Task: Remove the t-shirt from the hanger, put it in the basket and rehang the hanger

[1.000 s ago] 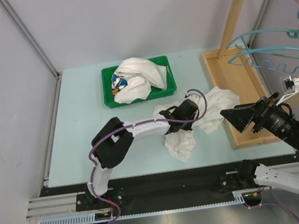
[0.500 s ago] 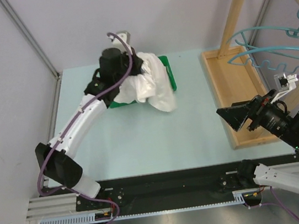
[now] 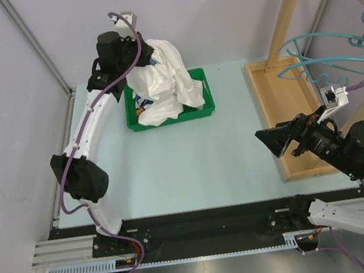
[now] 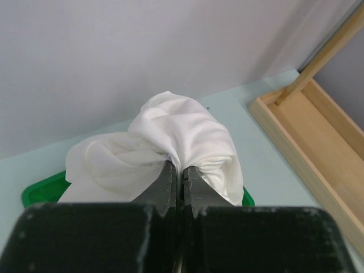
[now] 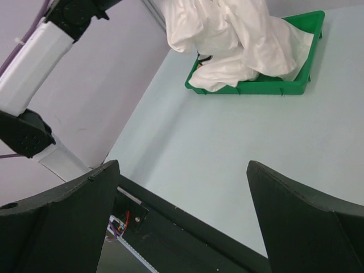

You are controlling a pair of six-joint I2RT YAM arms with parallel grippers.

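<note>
Now | t-shirt (image 3: 159, 72): white, crumpled cloth | bin (image 3: 200, 113): green plastic, rectangular

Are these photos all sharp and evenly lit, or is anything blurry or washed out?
Top view: soft, even light, only faint shadows on the table. Left wrist view: the black left tool blurs close to the lens, while the white t-shirt is bright yet keeps its folds. Right wrist view: the right tool shows as dark, soft-edged shapes; the green tray looks sharp.
</note>
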